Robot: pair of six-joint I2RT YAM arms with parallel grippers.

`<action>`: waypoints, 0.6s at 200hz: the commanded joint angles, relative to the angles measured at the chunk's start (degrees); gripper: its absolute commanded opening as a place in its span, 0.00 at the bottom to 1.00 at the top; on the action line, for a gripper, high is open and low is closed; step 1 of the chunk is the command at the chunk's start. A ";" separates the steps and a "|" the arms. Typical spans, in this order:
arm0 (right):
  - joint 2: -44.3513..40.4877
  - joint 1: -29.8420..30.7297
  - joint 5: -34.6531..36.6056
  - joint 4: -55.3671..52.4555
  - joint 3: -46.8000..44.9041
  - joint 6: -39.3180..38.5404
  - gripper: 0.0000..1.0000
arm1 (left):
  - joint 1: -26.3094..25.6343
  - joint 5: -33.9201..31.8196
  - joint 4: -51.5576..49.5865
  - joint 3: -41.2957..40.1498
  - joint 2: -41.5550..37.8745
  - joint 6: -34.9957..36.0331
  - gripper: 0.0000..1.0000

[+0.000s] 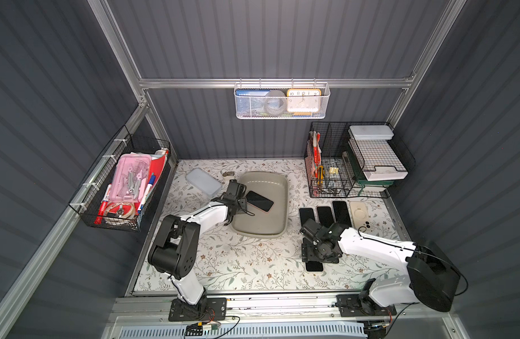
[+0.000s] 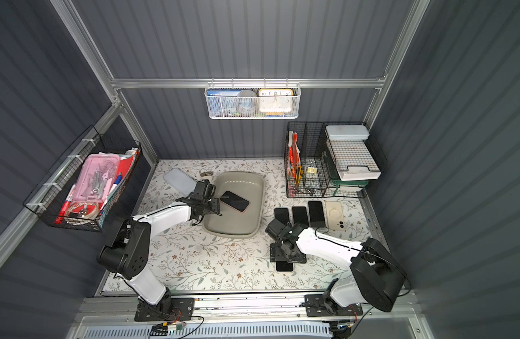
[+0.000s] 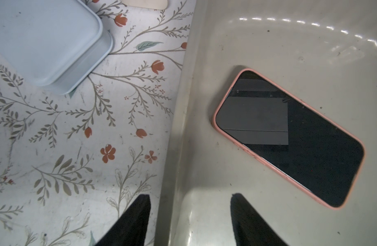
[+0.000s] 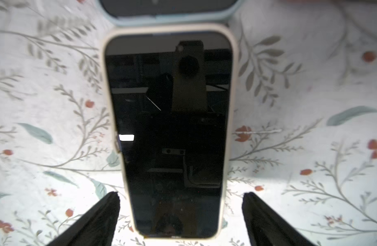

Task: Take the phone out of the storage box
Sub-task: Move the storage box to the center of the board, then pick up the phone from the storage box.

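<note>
The storage box (image 1: pixel 267 183), a shallow grey-beige tray, sits mid-table in both top views. A dark-screened phone (image 1: pixel 260 201) in a pink case lies flat inside it, also seen as the phone (image 3: pixel 289 138) in the left wrist view. My left gripper (image 3: pixel 190 197) hangs open over the storage box's left rim (image 3: pixel 174 149), one finger outside over the table and one inside, short of the phone. My right gripper (image 4: pixel 180 196) is open on either side of a cream-cased phone (image 4: pixel 170 132) lying on the table, with gaps on both sides.
Three dark phones (image 1: pixel 325 215) and a cream phone back (image 1: pixel 359 215) lie in a row right of the box. A pale blue-grey slab (image 1: pixel 203 182) lies at the back left. Black wire baskets (image 1: pixel 355 164) fill the back right corner, and another basket (image 1: pixel 120 187) hangs on the left wall.
</note>
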 commanded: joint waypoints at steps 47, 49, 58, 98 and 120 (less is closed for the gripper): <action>-3.20 1.37 7.19 3.38 14.33 -21.70 0.94 | 0.13 1.59 -0.40 0.34 0.73 1.11 0.65; -2.81 1.38 7.24 3.99 14.96 -22.99 0.93 | 0.15 1.66 -0.44 0.28 0.60 1.11 0.65; -0.67 1.32 7.39 5.24 17.38 -25.43 0.94 | 0.14 1.55 -0.64 0.21 0.47 1.02 0.65; 9.70 -0.56 2.81 8.19 28.11 -31.58 0.93 | 0.22 0.26 -1.48 0.04 -0.16 0.76 0.66; 14.68 -2.80 -2.82 10.65 32.42 -32.63 0.87 | 0.22 -0.41 -1.99 -0.06 0.11 0.58 0.59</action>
